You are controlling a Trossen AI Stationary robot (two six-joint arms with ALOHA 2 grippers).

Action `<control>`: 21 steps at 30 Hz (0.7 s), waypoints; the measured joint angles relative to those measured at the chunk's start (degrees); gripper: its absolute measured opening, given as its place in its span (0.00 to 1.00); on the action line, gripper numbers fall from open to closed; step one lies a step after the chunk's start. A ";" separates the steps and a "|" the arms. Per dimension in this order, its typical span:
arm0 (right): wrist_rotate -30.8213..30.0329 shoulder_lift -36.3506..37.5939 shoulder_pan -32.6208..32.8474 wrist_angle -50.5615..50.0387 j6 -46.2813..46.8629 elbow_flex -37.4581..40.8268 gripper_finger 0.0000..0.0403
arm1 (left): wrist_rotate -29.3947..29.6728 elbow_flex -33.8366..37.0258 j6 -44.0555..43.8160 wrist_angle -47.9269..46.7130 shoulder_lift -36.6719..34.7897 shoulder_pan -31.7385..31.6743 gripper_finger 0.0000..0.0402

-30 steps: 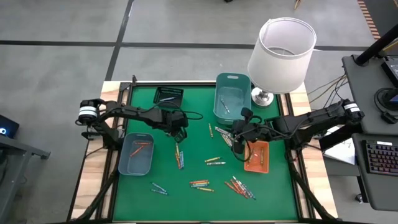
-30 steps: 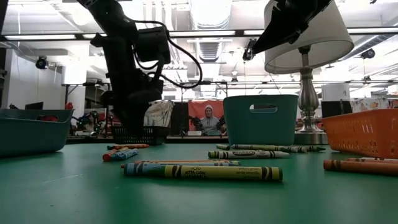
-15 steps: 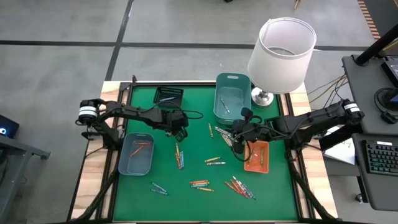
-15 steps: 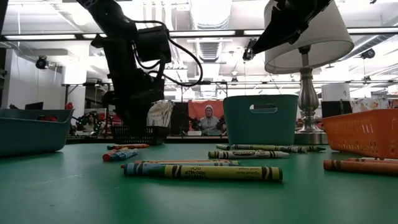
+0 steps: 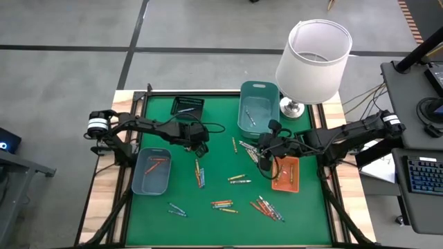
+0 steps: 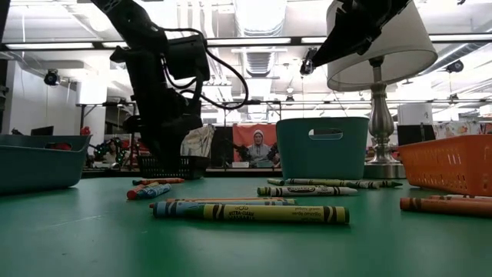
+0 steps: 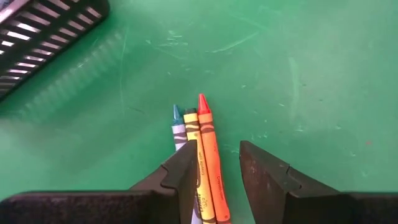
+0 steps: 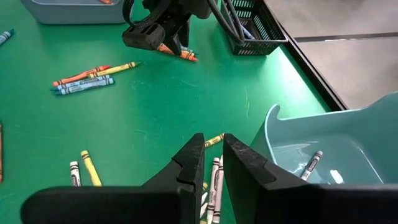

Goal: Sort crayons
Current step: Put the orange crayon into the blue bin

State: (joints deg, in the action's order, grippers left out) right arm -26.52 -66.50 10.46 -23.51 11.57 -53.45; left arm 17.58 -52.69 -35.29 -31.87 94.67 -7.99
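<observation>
Several crayons lie flat and scattered on the green mat (image 5: 214, 187). A small bunch of them (image 5: 199, 173) lies just near of my left gripper (image 5: 199, 143). That gripper is open and low over the mat. In the left wrist view its fingers stand on either side of an orange crayon (image 7: 210, 146). A yellow crayon (image 7: 193, 127) and a blue crayon (image 7: 178, 124) lie by one finger. Whether the fingers touch them, I cannot tell. My right gripper (image 5: 263, 158) hangs well above the mat, empty and open by a narrow gap (image 8: 213, 158), over white and yellow crayons (image 8: 214, 177).
A grey-blue tray (image 5: 152, 171) holding a few crayons stands at the left. A black basket (image 5: 187, 107) and a teal bin (image 5: 258, 107) stand at the far side, and an orange tray (image 5: 286, 173) at the right. A white-shaded lamp (image 5: 313, 59) stands at the far right corner.
</observation>
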 joint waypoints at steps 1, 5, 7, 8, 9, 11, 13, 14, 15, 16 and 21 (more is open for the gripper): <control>0.00 0.00 0.00 0.00 0.00 0.00 0.12 | 0.02 0.00 0.00 0.02 0.00 0.00 0.25; 0.00 0.00 0.00 0.00 0.02 0.00 0.12 | 0.07 0.00 -0.02 0.34 0.00 0.00 0.25; 0.00 -0.02 0.00 0.00 0.04 0.00 0.12 | 0.04 0.00 -0.20 0.34 0.00 0.00 0.25; 0.00 -0.02 0.00 0.00 0.19 0.00 0.12 | 0.02 0.00 -0.47 0.32 0.00 0.05 0.25; 0.00 -0.02 0.00 0.00 0.45 0.00 0.12 | 0.00 0.00 -1.03 0.32 0.00 0.08 0.25; 0.00 -0.02 0.00 0.00 0.56 0.00 0.12 | 0.00 0.00 -2.04 0.29 0.00 0.29 0.25; 0.00 -0.02 0.00 0.00 0.55 0.00 0.12 | -0.02 0.00 -2.69 0.29 0.00 0.64 0.25; 0.00 -0.02 0.00 0.00 0.55 0.00 0.12 | -0.02 0.00 -2.87 0.27 0.00 0.74 0.25; 0.00 -0.02 0.00 -0.01 0.55 0.00 0.12 | -0.02 0.00 -2.99 0.26 0.00 0.86 0.25; 0.00 -0.02 0.00 -0.02 0.53 0.00 0.12 | -0.03 0.00 -3.19 0.25 0.00 0.96 0.25; 0.00 -0.04 0.00 -0.04 0.50 0.00 0.12 | -0.07 0.00 -3.82 0.21 0.00 1.07 0.25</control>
State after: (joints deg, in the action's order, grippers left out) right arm -26.52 -66.54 10.46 -23.55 12.08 -53.45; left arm 17.52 -52.69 -39.10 -31.66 94.67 -6.92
